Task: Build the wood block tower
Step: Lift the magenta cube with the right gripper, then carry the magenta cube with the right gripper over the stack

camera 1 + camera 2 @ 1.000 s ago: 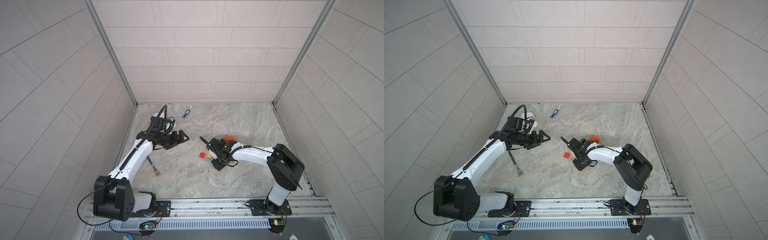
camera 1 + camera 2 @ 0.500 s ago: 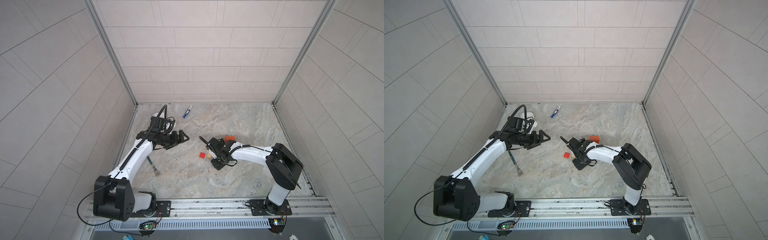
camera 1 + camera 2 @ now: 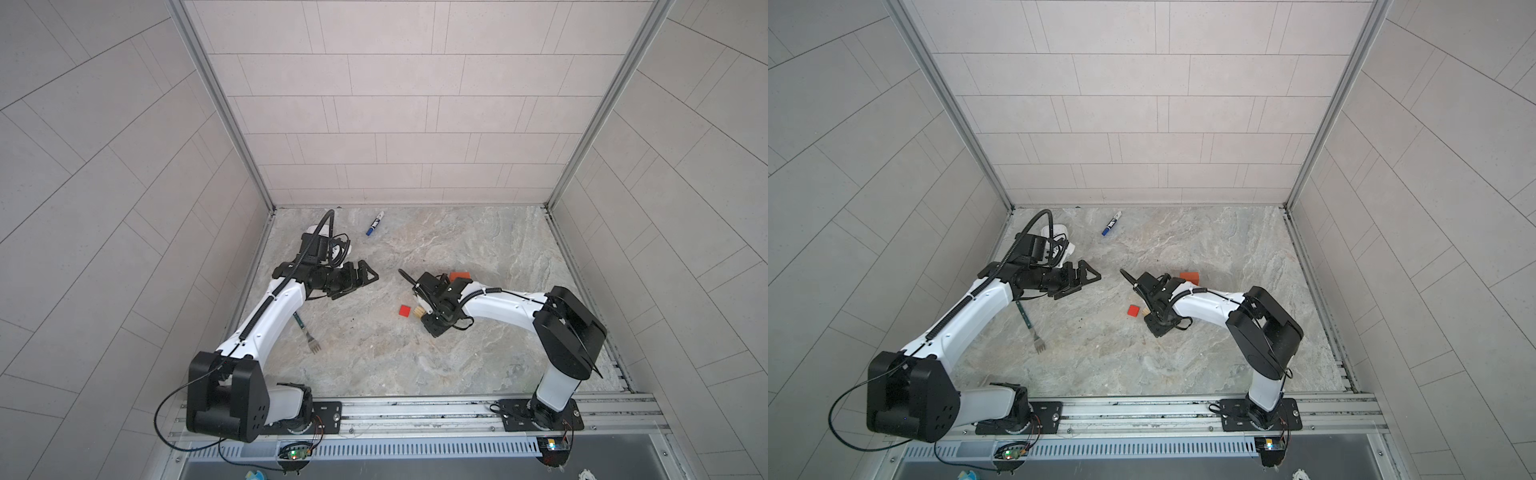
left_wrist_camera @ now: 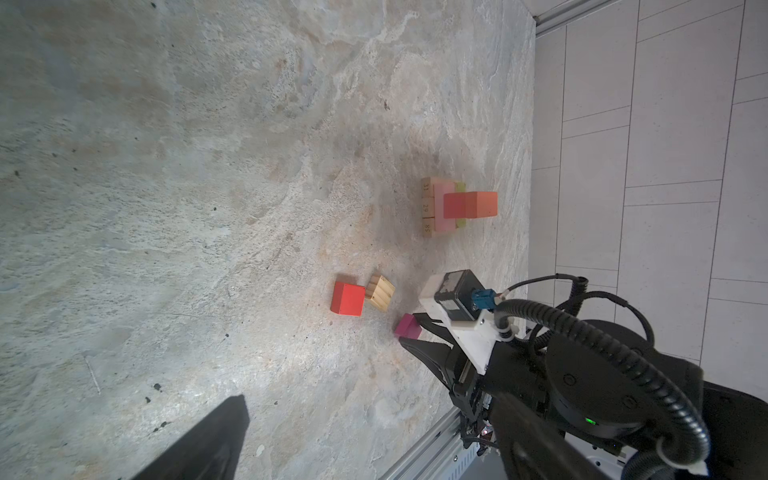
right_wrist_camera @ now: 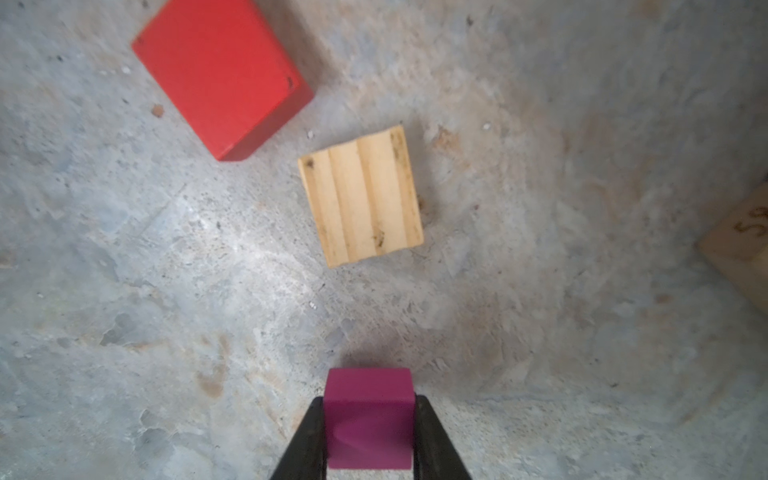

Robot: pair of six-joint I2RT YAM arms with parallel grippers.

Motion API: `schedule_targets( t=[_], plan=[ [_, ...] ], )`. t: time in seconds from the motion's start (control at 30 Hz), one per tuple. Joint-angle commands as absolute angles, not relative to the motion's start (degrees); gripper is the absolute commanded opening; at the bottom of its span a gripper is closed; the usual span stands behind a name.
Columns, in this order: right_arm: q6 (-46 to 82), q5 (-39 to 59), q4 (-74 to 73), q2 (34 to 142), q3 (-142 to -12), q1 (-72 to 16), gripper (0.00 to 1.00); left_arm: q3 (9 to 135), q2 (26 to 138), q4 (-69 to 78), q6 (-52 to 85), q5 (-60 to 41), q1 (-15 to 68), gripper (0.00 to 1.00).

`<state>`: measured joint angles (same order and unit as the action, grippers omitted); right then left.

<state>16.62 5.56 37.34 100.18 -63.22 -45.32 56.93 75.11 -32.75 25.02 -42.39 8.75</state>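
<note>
Right claw (image 5: 370, 400) clamps magenta cube (image 5: 369, 419); left claw (image 3: 359, 284) gapes. Right arm (image 3: 498, 303) hides most of the orange-topped tower (image 3: 459, 275) in both top views.

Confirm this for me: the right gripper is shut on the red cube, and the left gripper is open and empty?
Not the red one. The right wrist view shows the right gripper shut on the magenta cube; the red cube lies loose, ungripped. The left gripper is open and empty, as you said.

A marbled table (image 3: 415, 365) carries the tower (image 4: 451, 205), a red cube (image 4: 348, 298), a tan cube (image 4: 381, 292) — plus a marker (image 3: 375, 223) and fork (image 3: 306, 332).
</note>
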Motion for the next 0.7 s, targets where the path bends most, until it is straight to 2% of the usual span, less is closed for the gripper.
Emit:
schedule_targets(
  t=[0.0,0.3,0.67],
  plan=[
    [17.65,3.49,39.39,99.77,-64.24,-45.02,0.31,56.56,74.79,-32.09,24.71,-42.90,8.48,0.99],
    [19.57,2.47,39.76,100.80,-64.09,-44.67,0.30,56.42,74.75,-32.13,24.70,-42.82,8.44,0.99],
    [27.06,0.71,45.87,97.08,-67.54,-41.21,0.30,56.36,74.83,-32.06,24.70,-42.98,8.44,0.99]
  ],
)
